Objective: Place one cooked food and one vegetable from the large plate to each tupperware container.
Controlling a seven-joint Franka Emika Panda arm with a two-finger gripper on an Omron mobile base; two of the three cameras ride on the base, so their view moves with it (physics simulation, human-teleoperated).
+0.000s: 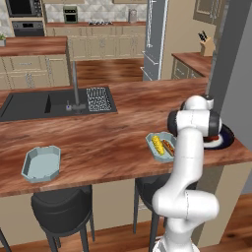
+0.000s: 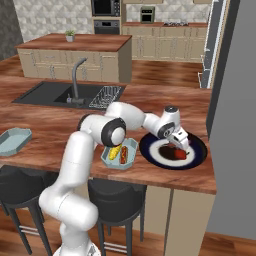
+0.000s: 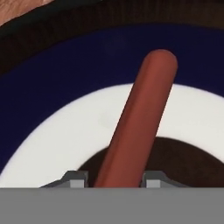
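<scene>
Reddish-brown sausage (image 3: 140,118) on the large plate (image 3: 65,78) looks light, stiff and slick; gripper (image 3: 114,178) sits narrow around its near end, better mid-length.

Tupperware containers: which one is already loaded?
The tray beside the large plate: it holds a corn cob and a sausage. The far-left tray is empty.

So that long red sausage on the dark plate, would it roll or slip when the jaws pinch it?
The sausage looks smooth and round, so it might roll on the flat plate or slip if pinched off-centre. It lies straight, so it is probably stiff. The gripper straddles it, which should steady it.
</scene>
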